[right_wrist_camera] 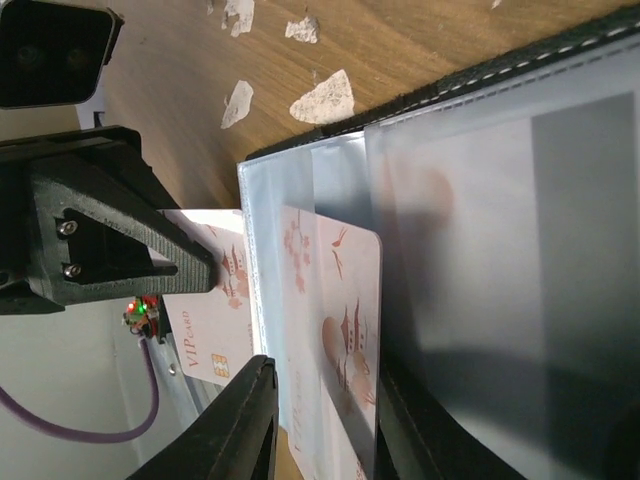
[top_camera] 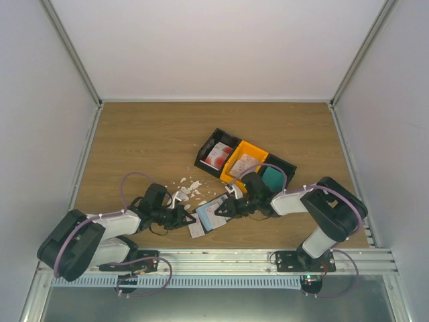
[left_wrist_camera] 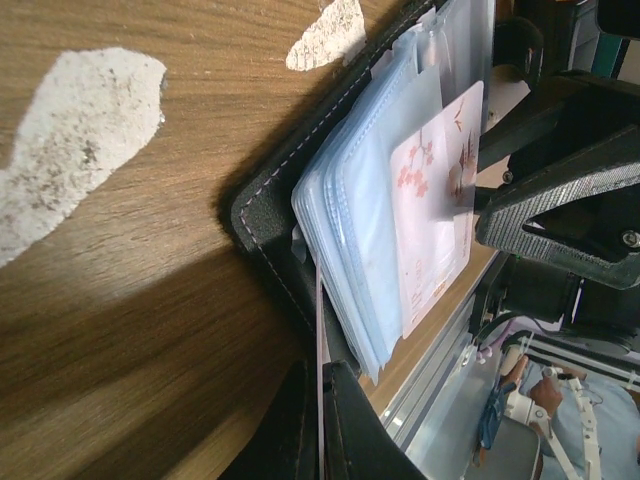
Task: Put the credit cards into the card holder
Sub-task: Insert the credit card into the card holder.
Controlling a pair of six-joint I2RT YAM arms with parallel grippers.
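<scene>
The card holder (top_camera: 212, 213) is lying open at the lower centre of the overhead view, between the two arms. The left gripper (left_wrist_camera: 320, 400) is pinching a pale pink card, jaws fully closed. The right gripper (right_wrist_camera: 322, 378) is standing with jaws partly parted on either side of a pale pink blossom card (right_wrist_camera: 340, 290), which is sitting partly inside a clear sleeve. The card (right_wrist_camera: 215, 330) in the left gripper is just beside the holder.
</scene>
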